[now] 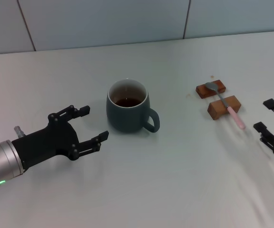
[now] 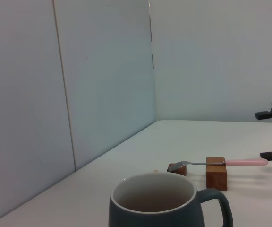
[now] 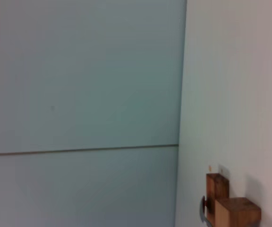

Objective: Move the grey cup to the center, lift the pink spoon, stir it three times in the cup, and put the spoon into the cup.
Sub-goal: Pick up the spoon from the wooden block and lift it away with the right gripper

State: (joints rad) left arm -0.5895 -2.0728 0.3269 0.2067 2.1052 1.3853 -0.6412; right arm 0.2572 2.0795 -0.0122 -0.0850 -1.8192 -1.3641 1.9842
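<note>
The grey cup (image 1: 128,112) stands upright at the table's middle, dark liquid inside, handle toward the right front. It also shows in the left wrist view (image 2: 162,208). My left gripper (image 1: 93,124) is open and empty, just left of the cup, not touching it. The pink spoon (image 1: 227,104) lies across two brown wooden blocks (image 1: 224,107) to the right of the cup, bowl toward the back; it also shows in the left wrist view (image 2: 221,162). My right gripper (image 1: 269,117) is open and empty, right of the spoon near the view's right edge.
The white table (image 1: 175,190) is backed by a pale panelled wall (image 1: 103,23). In the right wrist view the wooden blocks (image 3: 230,208) sit by the wall's foot. A small brown stain (image 1: 212,76) lies behind the blocks.
</note>
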